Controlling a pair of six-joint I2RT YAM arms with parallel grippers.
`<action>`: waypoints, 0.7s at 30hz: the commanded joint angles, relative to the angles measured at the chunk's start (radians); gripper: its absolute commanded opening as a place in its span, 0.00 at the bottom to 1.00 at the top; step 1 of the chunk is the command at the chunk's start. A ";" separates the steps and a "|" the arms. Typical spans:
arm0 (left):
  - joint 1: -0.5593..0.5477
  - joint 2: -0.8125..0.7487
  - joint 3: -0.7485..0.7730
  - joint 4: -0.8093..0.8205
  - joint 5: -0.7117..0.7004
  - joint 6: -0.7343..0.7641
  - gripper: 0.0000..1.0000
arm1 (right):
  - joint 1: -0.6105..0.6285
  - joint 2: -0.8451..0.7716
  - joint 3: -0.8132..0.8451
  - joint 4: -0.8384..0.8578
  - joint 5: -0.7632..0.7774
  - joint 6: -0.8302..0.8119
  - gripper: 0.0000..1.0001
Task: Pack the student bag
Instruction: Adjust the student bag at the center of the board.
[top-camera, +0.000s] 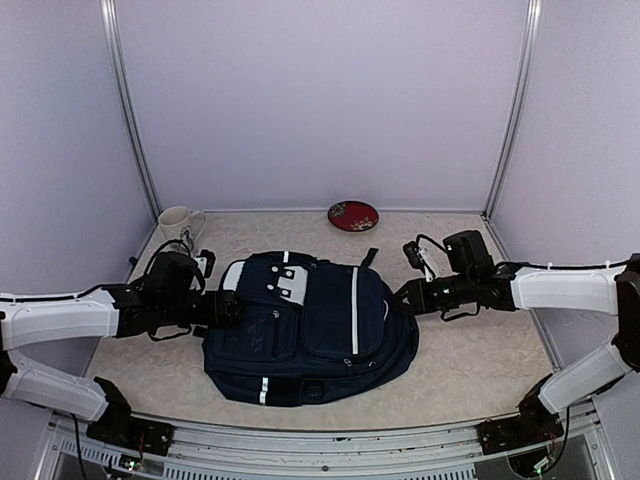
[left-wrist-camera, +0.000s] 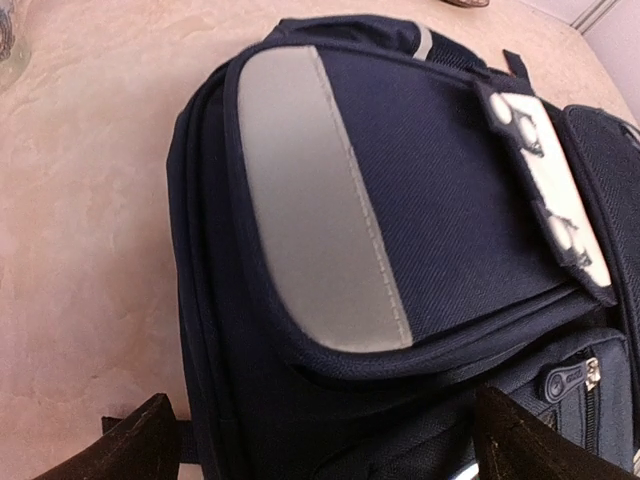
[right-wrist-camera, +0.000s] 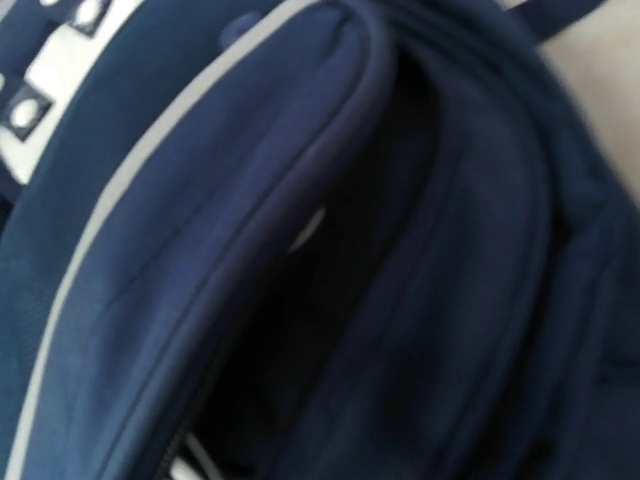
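Packing looks incomplete: you find the student bag (top-camera: 320, 330) lying flat on the table (top-camera: 480, 350), with the mug (top-camera: 178, 222) outside, beyond its far-left corner. The left gripper (top-camera: 228, 308) jaws stand released at the bag's left edge. At its right edge, you cannot tell the right gripper (top-camera: 408, 295) state.

I have the bag (top-camera: 310, 325) lying flat in the middle of the table (top-camera: 480, 350). The mug (top-camera: 178, 225) stands at the far left corner, behind the left gripper (top-camera: 228, 308), which sits at the bag's left end. The dish (top-camera: 353, 215) lies behind the bag, near the back wall (well apart from the mug). The right gripper (top-camera: 405, 297) meets the bag's right edge.
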 joint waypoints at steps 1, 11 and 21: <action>0.005 0.032 -0.033 0.011 0.003 -0.035 0.99 | -0.004 0.058 -0.043 0.187 -0.171 0.098 0.23; -0.007 0.007 -0.107 0.113 0.077 -0.047 0.90 | 0.099 0.222 0.059 0.289 -0.195 0.146 0.00; -0.073 0.048 -0.092 0.155 0.085 -0.035 0.83 | 0.158 0.327 0.151 0.316 -0.218 0.168 0.00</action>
